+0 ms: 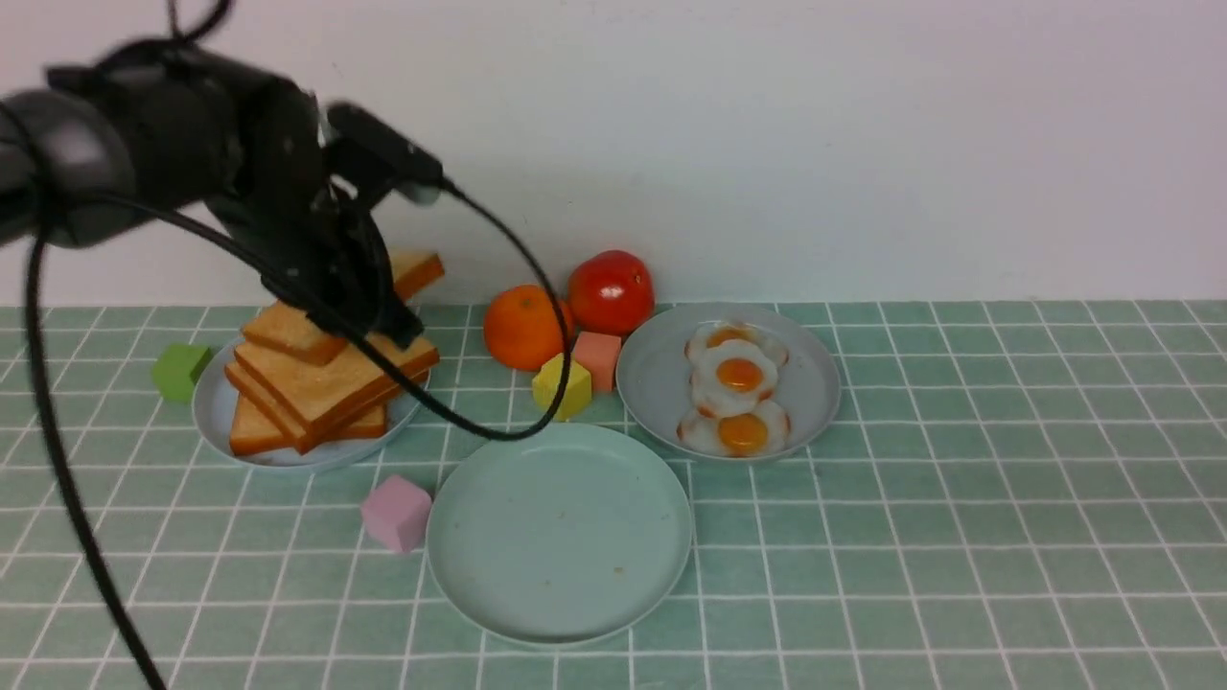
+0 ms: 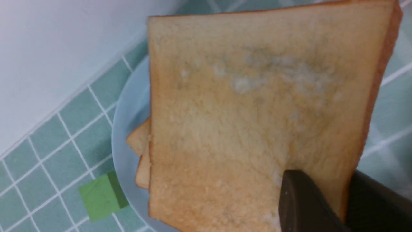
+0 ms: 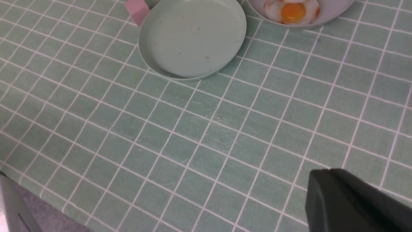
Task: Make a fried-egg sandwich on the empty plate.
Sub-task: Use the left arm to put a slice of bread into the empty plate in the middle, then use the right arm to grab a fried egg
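Now the left pincer (image 2: 344, 199) pinches one toast slice (image 2: 251, 112) above the toast pile (image 1: 316, 393); the right pincer (image 3: 354, 206) is shut and holds nothing.

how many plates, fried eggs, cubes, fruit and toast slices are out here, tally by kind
plates: 3 (round mint-green plate, two smaller grey-blue plates)
glossy toy fried eggs: 3
small cubes: 4 (green, yellow, salmon, pink)
round fruit: 2 (orange, red tomato)
golden toast slices: stacked, cannot tell
total: 12 without toast
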Robot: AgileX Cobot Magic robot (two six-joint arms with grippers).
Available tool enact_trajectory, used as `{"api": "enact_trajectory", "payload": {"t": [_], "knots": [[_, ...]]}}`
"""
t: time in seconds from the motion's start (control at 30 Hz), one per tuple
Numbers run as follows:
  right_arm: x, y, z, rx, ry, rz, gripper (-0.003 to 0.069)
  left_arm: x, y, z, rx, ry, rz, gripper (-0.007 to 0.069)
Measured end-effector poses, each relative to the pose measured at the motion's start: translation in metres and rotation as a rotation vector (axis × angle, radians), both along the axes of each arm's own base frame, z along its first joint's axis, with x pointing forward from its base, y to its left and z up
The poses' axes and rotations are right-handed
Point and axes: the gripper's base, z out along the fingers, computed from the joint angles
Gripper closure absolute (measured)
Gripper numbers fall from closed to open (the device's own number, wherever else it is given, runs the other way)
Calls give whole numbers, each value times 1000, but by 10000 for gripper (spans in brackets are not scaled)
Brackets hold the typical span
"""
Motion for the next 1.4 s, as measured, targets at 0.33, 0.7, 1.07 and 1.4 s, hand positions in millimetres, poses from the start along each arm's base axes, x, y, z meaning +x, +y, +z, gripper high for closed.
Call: {"api": "enact_trajectory", "payload": {"t": [0.33, 0.7, 1.07, 1.4], "knots": [[0, 0, 0, -9, -6, 8, 653, -103, -108, -28, -10, 88, -367, 482], [0, 0, 0, -19, -13, 15, 647, -104, -128, -79, 142, 51, -382, 485], [0, 0, 0, -13, -11, 17, 641, -101, -129, -91, 159, 74, -361, 408], [24, 7, -7, 21, 70, -37, 495, -126, -135, -51, 58, 50, -354, 79]]}}
